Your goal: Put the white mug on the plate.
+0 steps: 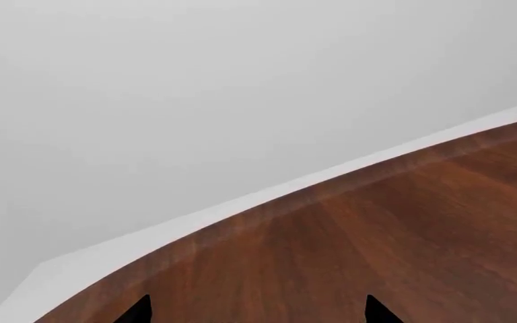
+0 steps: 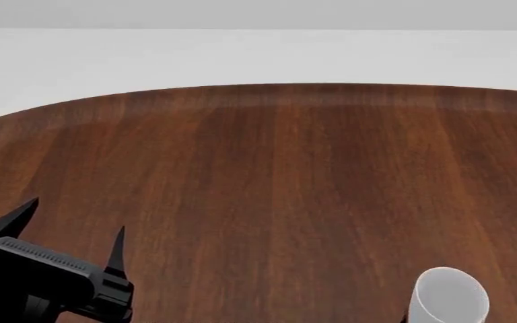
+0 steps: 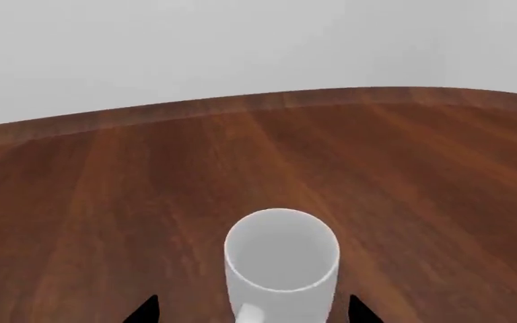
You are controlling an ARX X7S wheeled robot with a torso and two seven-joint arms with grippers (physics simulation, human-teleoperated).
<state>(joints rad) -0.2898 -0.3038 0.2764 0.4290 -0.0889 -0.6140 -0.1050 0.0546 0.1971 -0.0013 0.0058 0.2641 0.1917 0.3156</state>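
White mug (image 3: pixel 281 262) is bracketed by the right hand (image 3: pixel 254 311); grip unconfirmed. Left hand (image 2: pixel 70 232) is spread, idle. Plate unseen; locating required.

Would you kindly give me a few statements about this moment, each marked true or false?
1. The white mug stands upright with its opening facing up. True.
2. The mug is already on the plate. False: it is over the bare wooden table, and no plate shows in any view.
3. The right gripper has a fingertip on either side of the mug. True, as the right wrist view shows; whether the tips touch it cannot be told.
4. The left gripper holds a red mug. False: its fingers are spread and nothing is between them.
5. The table is made of white plastic. False: it is dark reddish-brown wood with a curved edge.
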